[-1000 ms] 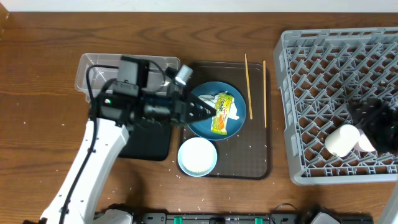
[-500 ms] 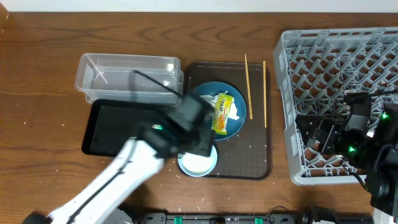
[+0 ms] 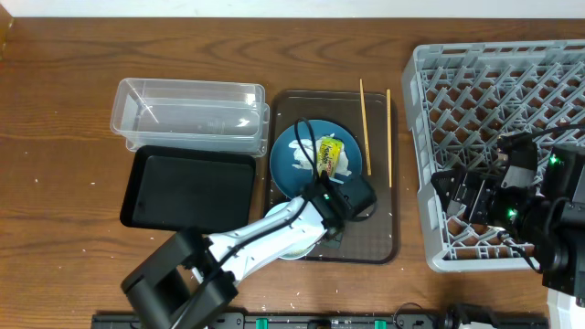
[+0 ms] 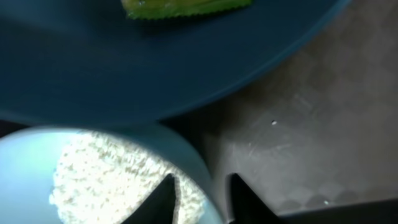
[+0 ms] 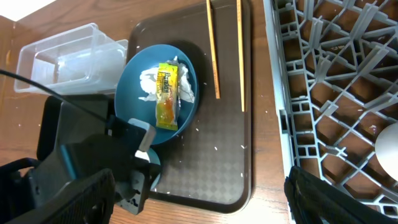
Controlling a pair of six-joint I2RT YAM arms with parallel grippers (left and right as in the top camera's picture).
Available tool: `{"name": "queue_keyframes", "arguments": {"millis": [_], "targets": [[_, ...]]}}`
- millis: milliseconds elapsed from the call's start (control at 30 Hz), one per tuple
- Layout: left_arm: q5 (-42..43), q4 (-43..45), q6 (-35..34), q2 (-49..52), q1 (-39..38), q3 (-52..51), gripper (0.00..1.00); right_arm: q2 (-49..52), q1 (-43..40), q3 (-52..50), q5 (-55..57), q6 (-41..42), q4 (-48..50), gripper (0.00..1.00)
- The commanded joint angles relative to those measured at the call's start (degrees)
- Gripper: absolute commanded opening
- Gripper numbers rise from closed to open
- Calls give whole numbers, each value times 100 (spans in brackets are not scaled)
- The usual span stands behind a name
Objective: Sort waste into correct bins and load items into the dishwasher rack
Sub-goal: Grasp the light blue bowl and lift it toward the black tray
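Observation:
My left gripper (image 4: 204, 190) is closing and straddles the right rim of the white bowl (image 4: 196, 168). One finger is inside over the rice (image 4: 106, 174), the other outside; the arm hides most of the bowl in the overhead view. Next to it, the dark blue plate (image 3: 297, 155) holds the yellow-green wrapper (image 3: 327, 157) and white tissue (image 5: 149, 82). Two chopsticks (image 3: 364, 128) lie on the brown tray. My right gripper (image 5: 199, 199) is open and empty above the grey rack (image 3: 512, 82), near its front left. A white cup (image 5: 388, 146) lies in the rack.
The clear tub (image 3: 187, 114) and black tray (image 3: 187, 187) sit left of the brown serving tray (image 3: 375, 238). Loose rice grains dot the brown tray and the table. The white cups are hidden under my right arm.
My left arm swung from above the plate down to the bowl's rim. My right arm came in over the rack's front and now covers the cups in the overhead view.

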Motion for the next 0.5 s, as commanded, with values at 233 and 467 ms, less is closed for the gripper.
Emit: {"name": "queue_keyframes", "arguments": {"millis": [233, 467], "targets": [[33, 31, -120, 107, -81, -22, 6, 122, 55, 35, 33, 46, -4, 86], [168, -400, -164, -192, -105, 72, 6, 122, 55, 35, 35, 44, -7, 86]]}}
